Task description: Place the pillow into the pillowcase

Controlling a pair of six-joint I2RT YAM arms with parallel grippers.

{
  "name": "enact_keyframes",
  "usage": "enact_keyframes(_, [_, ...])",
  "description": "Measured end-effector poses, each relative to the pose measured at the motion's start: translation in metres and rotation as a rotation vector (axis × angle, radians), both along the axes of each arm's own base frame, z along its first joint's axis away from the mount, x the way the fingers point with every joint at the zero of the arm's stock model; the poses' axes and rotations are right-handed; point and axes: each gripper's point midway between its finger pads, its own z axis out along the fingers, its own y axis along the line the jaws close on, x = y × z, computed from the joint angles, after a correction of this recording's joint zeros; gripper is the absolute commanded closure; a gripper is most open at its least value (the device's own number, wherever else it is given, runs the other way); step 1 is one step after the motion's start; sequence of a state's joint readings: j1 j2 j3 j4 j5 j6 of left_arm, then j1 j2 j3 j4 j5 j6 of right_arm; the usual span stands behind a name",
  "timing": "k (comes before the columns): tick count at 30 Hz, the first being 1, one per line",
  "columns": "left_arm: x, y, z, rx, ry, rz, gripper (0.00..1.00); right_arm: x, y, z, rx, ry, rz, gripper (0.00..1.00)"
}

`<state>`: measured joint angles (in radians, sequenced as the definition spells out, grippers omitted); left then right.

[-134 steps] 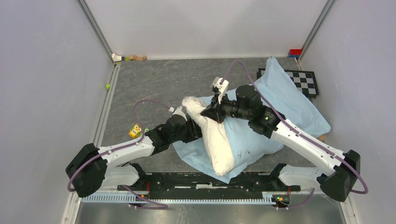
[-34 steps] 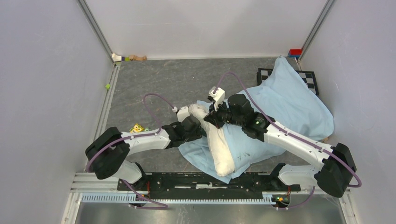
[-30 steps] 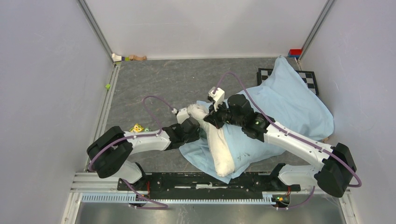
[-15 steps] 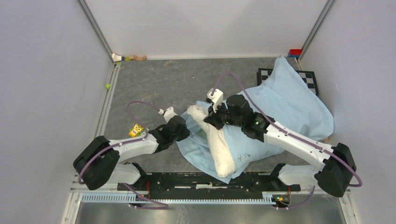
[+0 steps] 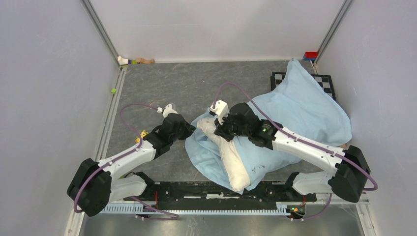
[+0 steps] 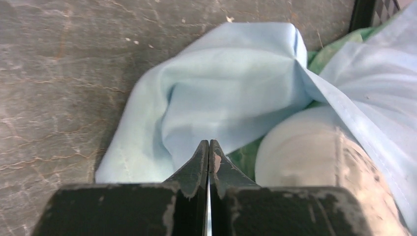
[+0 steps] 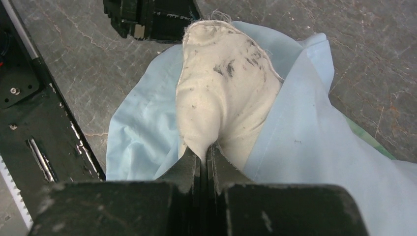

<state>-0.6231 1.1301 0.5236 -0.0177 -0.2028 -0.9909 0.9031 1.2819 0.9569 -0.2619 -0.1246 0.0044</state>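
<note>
Left tool (image 6: 209,143) drawn back, closed over limp blue pillowcase (image 6: 231,88), right tool (image 7: 205,150) pinching plump dingy pillow (image 7: 221,98)

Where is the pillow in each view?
Top external: pillow at bottom centre, a diagonal strip on the pillowcase.
Left wrist: pillow at lower right, its rounded end under blue fabric.
Right wrist: pillow at upper centre, pinched in the right gripper.
Shared landmark: the light-blue pillowcase around it.

My right claw (image 7: 205,148) is black; the pillow (image 7: 221,88) off-white with dark smudges; the pillowcase (image 5: 305,103) light blue, green inside; the table (image 5: 172,83) mottled grey.
</note>
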Motion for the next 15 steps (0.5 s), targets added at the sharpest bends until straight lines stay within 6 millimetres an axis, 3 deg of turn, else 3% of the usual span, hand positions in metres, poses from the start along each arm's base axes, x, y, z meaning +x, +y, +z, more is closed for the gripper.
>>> enact_keyframes(4, [-0.004,-0.011,0.004,-0.009,0.002,-0.065,0.60,0.006,-0.003,0.003,0.003,0.003,-0.062,1.00])
enact_keyframes(9, [-0.026,-0.035,-0.012,0.024,0.042,-0.173,0.36,0.018,-0.005,0.017,0.018,-0.011,-0.134,1.00])
enact_keyframes(15, [-0.045,-0.057,-0.040,0.105,0.111,-0.252,0.26,0.020,-0.004,0.013,0.014,0.006,-0.158,1.00])
